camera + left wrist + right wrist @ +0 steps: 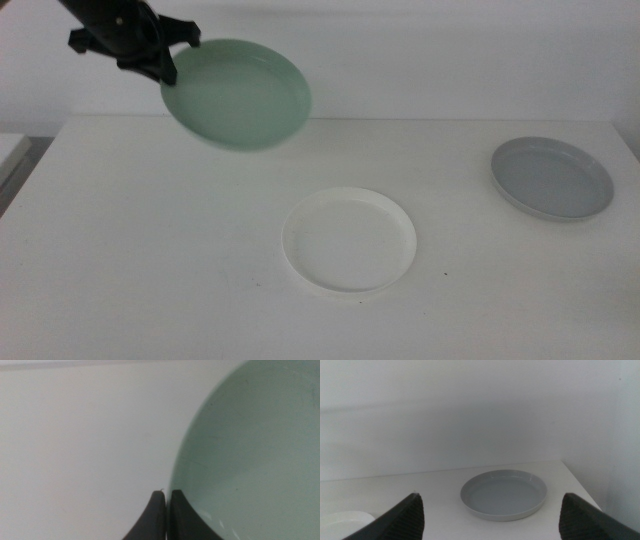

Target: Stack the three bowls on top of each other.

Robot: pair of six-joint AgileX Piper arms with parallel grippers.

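The left gripper (172, 60) is clamping the rim of the mint green bowl (238, 94), holding it tilted in the air above the far left part of the white table (150, 250). The white bowl (349, 241) is sitting at the table's centre, the light grey bowl (551, 178) well apart at the right. The right gripper (492, 520) is hanging spread wide, facing the grey bowl.

1. The first bowl (349, 241) lies on the table (150, 250), near its centre.
2. The second bowl (551, 178) lies at two o'clock from it, well apart.
3. The third bowl (237, 94) is tilted in the air at eleven o'clock, its rim between the jaws of the left gripper (172, 60).
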